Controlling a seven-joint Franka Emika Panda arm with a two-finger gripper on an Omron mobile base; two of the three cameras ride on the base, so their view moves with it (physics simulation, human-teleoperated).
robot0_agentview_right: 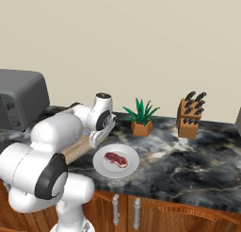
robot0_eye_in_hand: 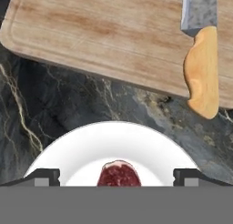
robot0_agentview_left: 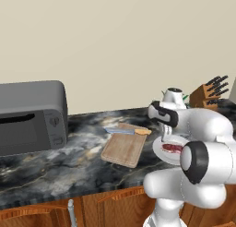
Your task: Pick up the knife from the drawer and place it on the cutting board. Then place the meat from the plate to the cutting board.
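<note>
Meat (robot0_eye_in_hand: 119,174) lies on the white plate (robot0_eye_in_hand: 91,145), between the spread, empty fingertips (robot0_eye_in_hand: 43,176) of the gripper (robot0_eye_in_hand: 117,176) hovering above. Beyond, the knife (robot0_eye_in_hand: 200,59) rests across the cutting board (robot0_eye_in_hand: 100,36).

The white plate (robot0_agentview_right: 100,167) sits on the dark marble counter (robot0_agentview_right: 188,165) with the dark red meat (robot0_agentview_right: 116,159) at its centre. The cutting board (robot0_agentview_right: 75,151) lies just left of the plate, partly hidden by the arm. A potted plant (robot0_agentview_right: 141,117) and a knife block (robot0_agentview_right: 189,111) stand behind.
</note>
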